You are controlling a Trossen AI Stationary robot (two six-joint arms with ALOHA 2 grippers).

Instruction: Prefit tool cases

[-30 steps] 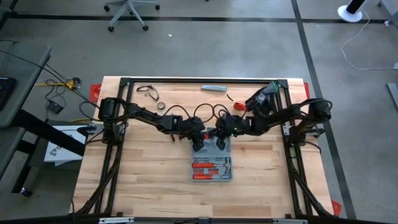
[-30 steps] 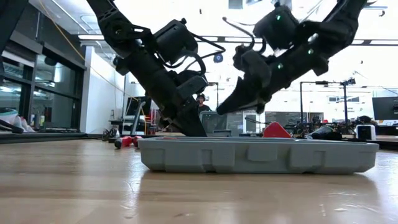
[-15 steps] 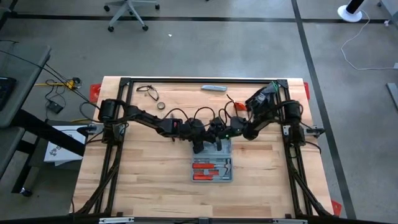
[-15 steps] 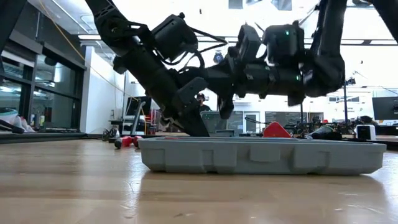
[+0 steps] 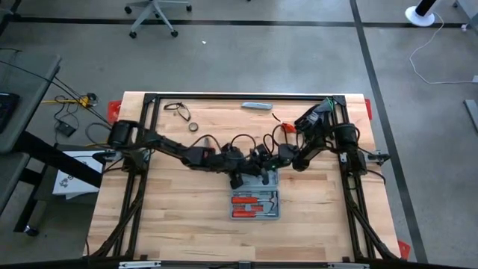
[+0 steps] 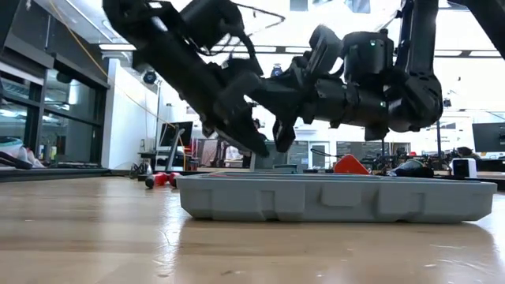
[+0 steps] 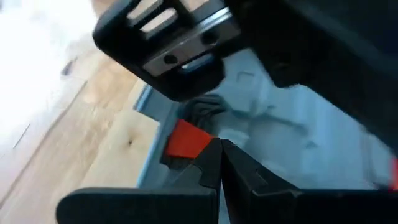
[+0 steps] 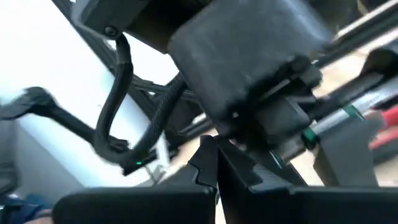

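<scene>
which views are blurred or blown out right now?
Left wrist view: motion-smeared, white glare at one side, tool case soft. Right wrist view: blurred, background blown white. Low view: ceiling lights overexposed, arms near-silhouettes. High view: evenly lit, sharp.

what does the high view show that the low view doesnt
Only the high view shows the red-handled tools lying in the open tool case, plus the slim grey bar at the table's far edge. Only the low view shows the case's side wall and both claws raised above it. Both show the left claw and right claw, shut, meeting over the case.
</scene>
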